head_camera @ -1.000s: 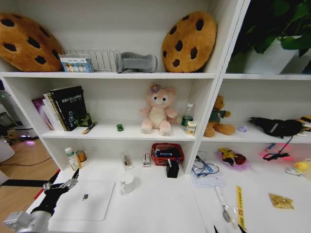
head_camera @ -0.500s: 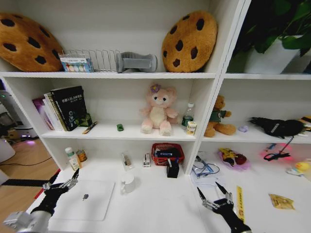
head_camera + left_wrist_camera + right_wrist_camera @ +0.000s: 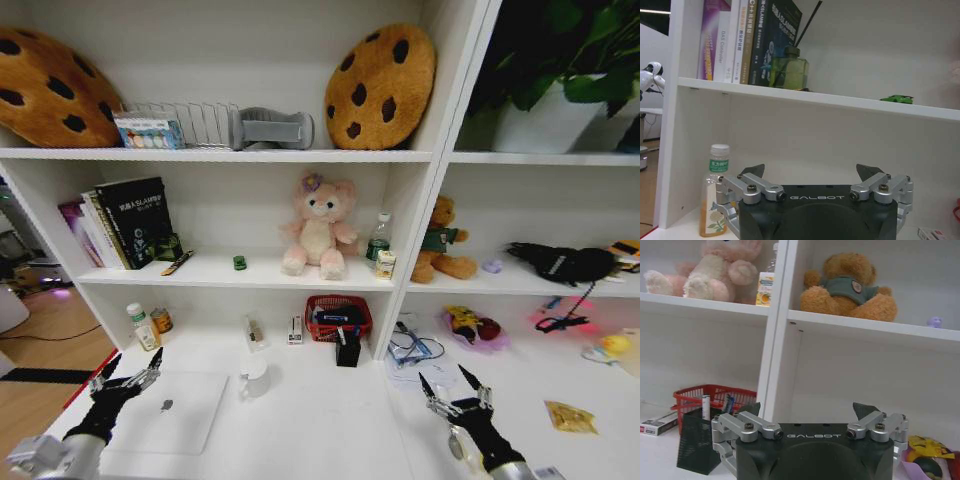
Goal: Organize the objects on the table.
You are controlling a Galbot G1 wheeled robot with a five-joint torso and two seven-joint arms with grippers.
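Head camera looks forward and down over the table (image 3: 330, 420) at the shelves. Each wrist camera sits close behind its open claw, left gripper (image 3: 812, 172) and right gripper (image 3: 807, 410), facing those same shelves.

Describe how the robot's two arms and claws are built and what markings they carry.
Both match. The left claw and right claw each have a black body with white GALBOT lettering, seen in the wrist views, silver metal linkages fastened with dark screws, and two black pointed fingertips. In the head view each claw sits on a black wrist; the left arm's next segment is light grey.
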